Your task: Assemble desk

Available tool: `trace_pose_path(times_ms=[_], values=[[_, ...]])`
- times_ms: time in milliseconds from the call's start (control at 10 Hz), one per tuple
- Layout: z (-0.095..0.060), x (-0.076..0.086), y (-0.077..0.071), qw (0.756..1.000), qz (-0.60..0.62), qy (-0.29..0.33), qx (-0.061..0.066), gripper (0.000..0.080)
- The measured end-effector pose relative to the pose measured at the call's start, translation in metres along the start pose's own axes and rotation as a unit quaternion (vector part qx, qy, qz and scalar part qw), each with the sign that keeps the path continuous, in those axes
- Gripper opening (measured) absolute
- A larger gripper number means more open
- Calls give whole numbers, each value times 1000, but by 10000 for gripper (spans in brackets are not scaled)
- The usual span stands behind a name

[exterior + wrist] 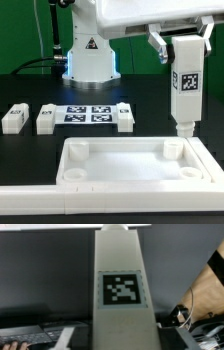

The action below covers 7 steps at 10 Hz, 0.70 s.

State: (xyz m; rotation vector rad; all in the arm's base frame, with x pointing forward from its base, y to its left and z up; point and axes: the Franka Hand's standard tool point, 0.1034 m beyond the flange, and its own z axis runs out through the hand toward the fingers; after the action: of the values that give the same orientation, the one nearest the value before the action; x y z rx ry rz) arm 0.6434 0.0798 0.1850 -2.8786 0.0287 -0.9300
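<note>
The white tray-like desk top (135, 180) lies at the front of the black table, rim up, with sockets in its corners. My gripper (180, 42) is shut on a white square-post leg (183, 85) with a black-white tag. It holds the leg upright above the top's near side on the exterior view's right; the leg's narrow lower tip hangs well above the top. In the wrist view the leg (122, 286) fills the middle, with a finger (68, 339) on each side of it.
Three more tagged white legs (14, 118) (46, 120) (123, 117) lie behind the top. The marker board (87, 113) lies between them. The robot base (88, 55) stands at the back. A long white bar (60, 204) runs along the front.
</note>
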Motion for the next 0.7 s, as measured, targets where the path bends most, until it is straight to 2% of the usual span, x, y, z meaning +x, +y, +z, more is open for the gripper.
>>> trace_pose_path(times_ms=[200, 300, 400, 700], values=[[12, -20, -10, 999, -15, -37, 1, 290], [15, -21, -21, 998, -32, -61, -2, 290], [15, -20, -25, 997, -46, -62, -8, 290], [15, -20, -23, 997, -45, -63, -11, 290]])
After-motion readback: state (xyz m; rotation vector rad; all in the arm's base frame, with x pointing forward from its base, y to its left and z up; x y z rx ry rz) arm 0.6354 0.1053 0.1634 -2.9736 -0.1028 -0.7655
